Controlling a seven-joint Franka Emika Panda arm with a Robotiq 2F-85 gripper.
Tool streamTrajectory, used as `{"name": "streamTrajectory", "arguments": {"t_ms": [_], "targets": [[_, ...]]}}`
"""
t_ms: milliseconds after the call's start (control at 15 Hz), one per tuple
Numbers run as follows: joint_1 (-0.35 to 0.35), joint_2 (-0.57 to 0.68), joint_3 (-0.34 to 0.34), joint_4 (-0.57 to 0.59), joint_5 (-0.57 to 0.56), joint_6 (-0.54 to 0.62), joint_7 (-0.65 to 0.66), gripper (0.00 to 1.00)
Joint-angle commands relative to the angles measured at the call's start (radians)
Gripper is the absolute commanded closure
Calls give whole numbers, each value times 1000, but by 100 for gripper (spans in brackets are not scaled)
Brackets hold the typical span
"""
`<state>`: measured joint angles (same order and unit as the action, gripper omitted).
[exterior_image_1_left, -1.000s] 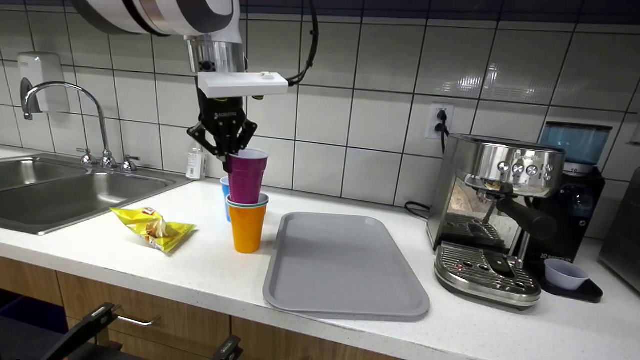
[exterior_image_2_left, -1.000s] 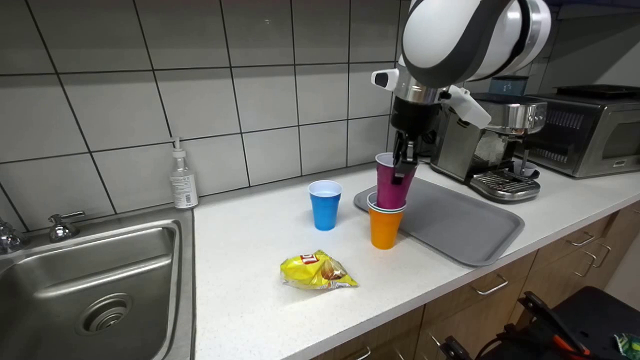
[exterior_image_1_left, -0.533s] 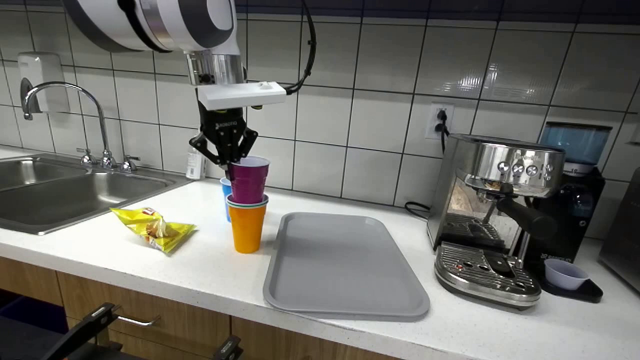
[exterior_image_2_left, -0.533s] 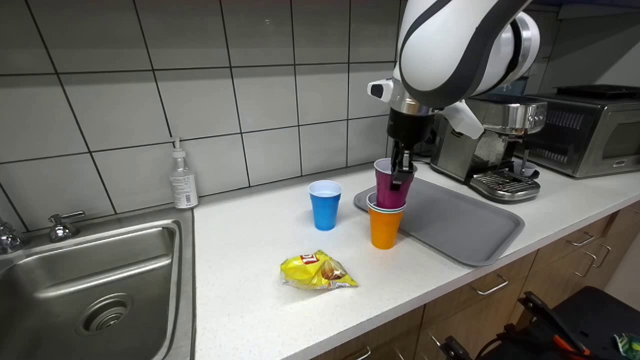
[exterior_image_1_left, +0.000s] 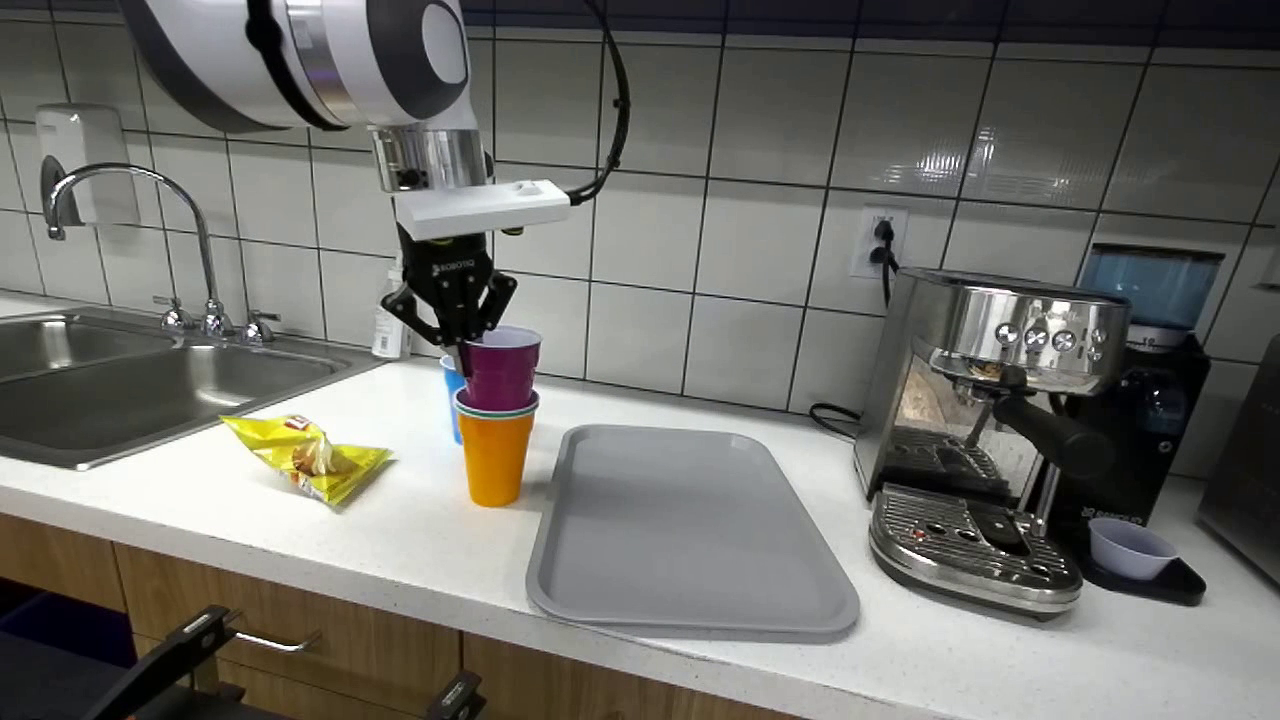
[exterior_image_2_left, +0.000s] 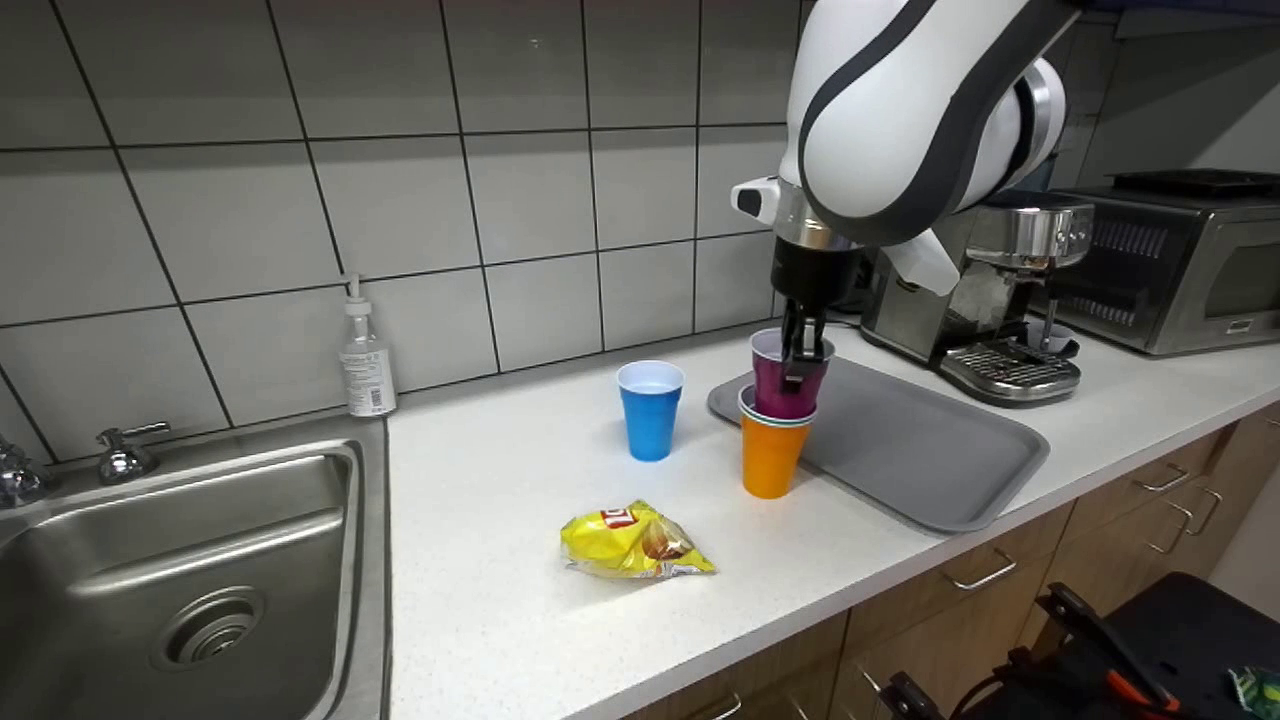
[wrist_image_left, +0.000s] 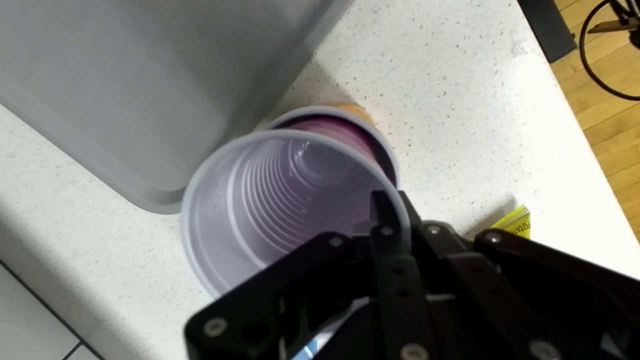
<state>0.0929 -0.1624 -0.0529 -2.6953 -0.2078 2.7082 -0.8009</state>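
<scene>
While the white arm (exterior_image_2_left: 900, 130) reaches over the desk (exterior_image_2_left: 480, 620), the end effector (wrist_image_left: 395, 202) pinches the rim of a purple cup (exterior_image_1_left: 503, 378), one finger inside its wall and one outside. The purple cup is nearly upright below the end effector, its base inside the mouth of an orange cup (exterior_image_1_left: 496, 460). A teal rim (exterior_image_1_left: 497, 411) shows at the top of the orange cup; whether it belongs to another nested cup cannot be told.

By colour, there are one purple cup, one orange cup and one blue cup (exterior_image_2_left: 651, 415), the blue one standing apart and nearer the desk's back edge. One yellow chip bag (exterior_image_2_left: 637, 542) lies between the orange cup and the sink (exterior_image_2_left: 366, 580), nearer the front edge than the blue cup is. One grey tray (exterior_image_1_left: 690, 530) lies flat just beside the orange cup, ending near the front edge; one coffee machine (exterior_image_1_left: 950, 430) stands beyond it, away from the sink. One soap bottle (exterior_image_2_left: 367, 372) stands at the corner where the back edge meets the sink.

The arm bends above, its wrist pointing almost straight down.
</scene>
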Motion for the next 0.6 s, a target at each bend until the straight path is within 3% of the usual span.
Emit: {"name": "streamTrajectory", "arguments": {"t_ms": [0, 333, 400, 533], "targets": [[-26, 27, 26, 10, -52, 24, 61, 99], [-26, 43, 27, 12, -74, 28, 90, 99], [-25, 43, 27, 13, -74, 27, 91, 79], [-25, 44, 26, 16, -70, 24, 91, 65]]}}
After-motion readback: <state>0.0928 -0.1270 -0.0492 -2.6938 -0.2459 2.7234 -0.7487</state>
